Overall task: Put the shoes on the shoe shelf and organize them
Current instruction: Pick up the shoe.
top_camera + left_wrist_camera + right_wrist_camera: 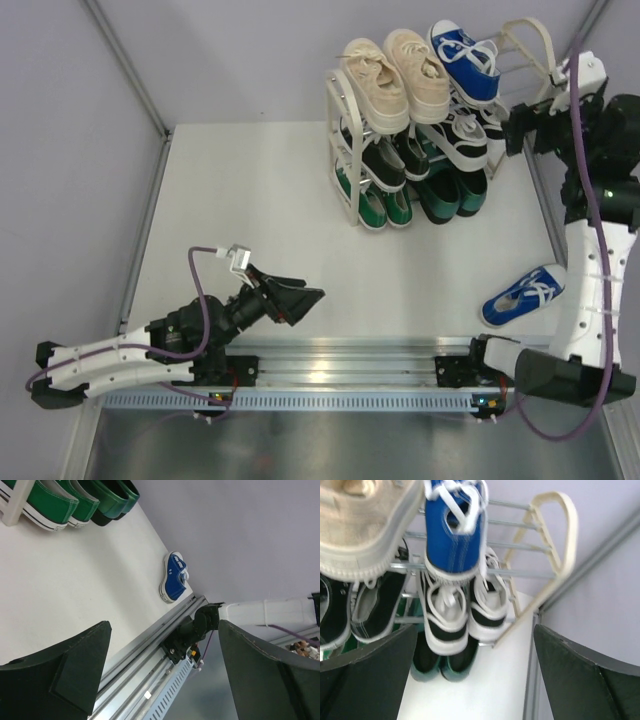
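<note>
So the shoe shelf (pixel 337 130) is nearly full. The cream sneakers (pixel 395 75) are on the top tier, and one blue sneaker (pixel 465 50) sits just beside them, with bare rods to its right.

The right gripper (pixel 518 128) is up at that end of the shelf, fingers spread wide and holding nothing. Its wrist camera looks straight at that blue shoe, with the striped sneakers (pixel 465 615) one tier below. I'd call this the tail end of dropping off the first blue shoe.

The other blue sneaker (pixel 522 295) is out on the worktop (pixel 260 200), laces up, close to the right arm's base and well apart from the shelf. As far as I can see it's the only shoe not racked.

The left gripper (pixel 300 300) is wide open too and empty, hovering over the near-left part of the worktop, nowhere near anything.

Next move, I reckon, belongs to the right arm, since the loose shoe is on its side. It needs to back off without clipping the shelf's end frame or nudging the shoe it's facing. Then it swings down to the loose one, closes on it, and carries it up into that gap beside its mate, ideally facing the same way so the pair lines up.
</note>
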`<move>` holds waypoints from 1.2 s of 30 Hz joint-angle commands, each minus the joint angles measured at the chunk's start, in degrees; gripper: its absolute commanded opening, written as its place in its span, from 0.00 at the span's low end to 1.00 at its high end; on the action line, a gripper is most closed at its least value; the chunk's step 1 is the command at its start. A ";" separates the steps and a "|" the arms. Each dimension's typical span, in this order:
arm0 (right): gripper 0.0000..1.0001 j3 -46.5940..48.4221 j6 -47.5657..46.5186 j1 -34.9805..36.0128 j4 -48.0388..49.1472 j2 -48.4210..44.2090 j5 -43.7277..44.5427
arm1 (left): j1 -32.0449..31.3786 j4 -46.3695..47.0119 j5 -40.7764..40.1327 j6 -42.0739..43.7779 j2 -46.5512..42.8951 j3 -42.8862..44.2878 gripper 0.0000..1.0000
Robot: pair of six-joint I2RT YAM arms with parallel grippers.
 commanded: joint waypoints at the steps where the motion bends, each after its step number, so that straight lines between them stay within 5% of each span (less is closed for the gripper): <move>1: 0.99 -5.47 1.85 -7.80 -6.92 -6.91 -4.95 | 0.03 0.66 -4.07 -0.98 -0.67 -0.25 0.96; 9: 0.99 -29.82 -19.86 -28.64 -26.34 -15.81 -11.40 | 0.03 0.56 -6.37 -1.77 -0.06 -2.89 0.98; 16: 0.93 -40.73 -30.86 -45.96 -23.91 -6.94 -5.69 | 0.02 2.49 -4.26 -3.35 1.96 -4.74 0.98; 30: 0.87 -54.27 -26.48 -40.62 -3.70 4.49 3.26 | -0.06 16.03 0.49 -6.26 15.58 -6.23 0.98; 33: 0.75 -55.68 -26.30 -40.18 -0.35 6.33 3.63 | 0.03 18.31 1.72 -5.99 18.92 -5.62 0.98; 36: 0.43 -56.12 -27.44 -40.09 -1.13 5.56 2.23 | 0.03 20.51 2.86 -5.64 21.65 -5.35 0.98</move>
